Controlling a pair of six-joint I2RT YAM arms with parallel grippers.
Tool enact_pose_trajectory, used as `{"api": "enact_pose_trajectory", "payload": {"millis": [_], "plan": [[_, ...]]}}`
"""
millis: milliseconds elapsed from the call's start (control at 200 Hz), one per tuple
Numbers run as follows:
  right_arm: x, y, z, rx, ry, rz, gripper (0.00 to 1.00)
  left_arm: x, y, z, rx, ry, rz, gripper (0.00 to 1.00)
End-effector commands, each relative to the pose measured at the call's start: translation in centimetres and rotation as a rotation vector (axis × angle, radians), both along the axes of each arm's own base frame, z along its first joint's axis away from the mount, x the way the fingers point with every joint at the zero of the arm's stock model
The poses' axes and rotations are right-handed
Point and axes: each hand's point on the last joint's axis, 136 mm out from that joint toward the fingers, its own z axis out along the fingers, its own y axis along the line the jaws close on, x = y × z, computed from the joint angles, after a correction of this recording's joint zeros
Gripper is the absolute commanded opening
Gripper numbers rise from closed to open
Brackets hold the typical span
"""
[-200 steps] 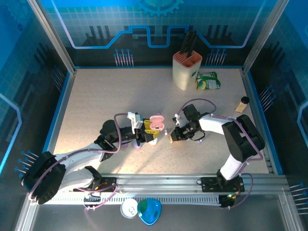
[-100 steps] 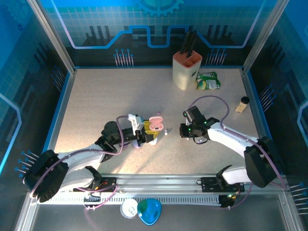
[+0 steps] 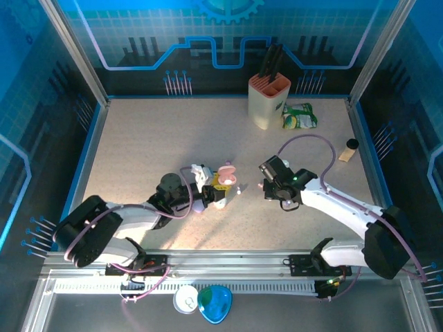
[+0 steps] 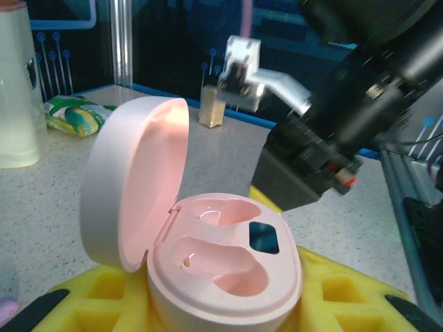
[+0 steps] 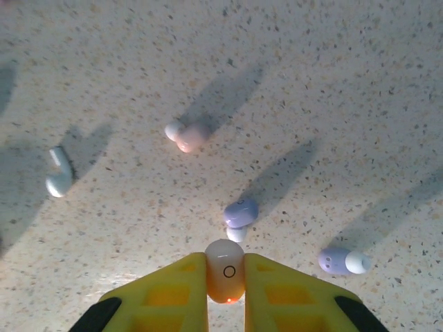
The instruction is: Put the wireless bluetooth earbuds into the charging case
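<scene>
No word or number can be read. The white earbud between the right fingers carries a small dark ring mark. The green packet on the bench bears print too blurred to read. A gear emblem stands on the back wall.

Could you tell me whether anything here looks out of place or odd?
Five earbuds lie scattered loose on the table: a white earbud, a pink earbud and three lilac earbuds. The pink charging case in the left gripper stands open with both wells empty. The right gripper pinches a sixth earbud.
</scene>
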Motion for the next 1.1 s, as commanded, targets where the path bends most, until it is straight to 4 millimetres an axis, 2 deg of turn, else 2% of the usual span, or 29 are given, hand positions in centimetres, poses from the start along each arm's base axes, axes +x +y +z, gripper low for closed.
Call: {"api": "enact_pose_trajectory", "payload": {"millis": [0, 315, 475, 630, 790, 1096], "plan": [[0.2, 1.2, 3.5, 0.029, -0.078, 0.022, 0.17, 1.7, -0.2, 2.2, -0.041, -0.134, 0.043, 0.33], [0.5, 7.5, 9.3, 0.178, -0.167, 0.199, 0.19, 3.0, -0.8, 0.5, 0.005, -0.169, 0.058, 0.32], [1.1, 10.8, 11.2, 0.225, -0.191, 0.28, 0.19, 3.1, -0.9, 0.1, 0.003, -0.169, 0.06, 0.32], [1.3, 13.7, 11.6, 0.254, -0.18, 0.344, 0.19, 3.3, -1.0, 0.0, 0.001, -0.171, 0.064, 0.32], [1.3, 15.2, 11.5, 0.254, -0.169, 0.381, 0.19, 3.2, -1.0, 0.1, -0.004, -0.171, 0.059, 0.32], [1.5, 15.4, 10.6, 0.229, -0.155, 0.381, 0.18, 3.0, -1.0, 0.3, -0.013, -0.17, 0.053, 0.31]]}}
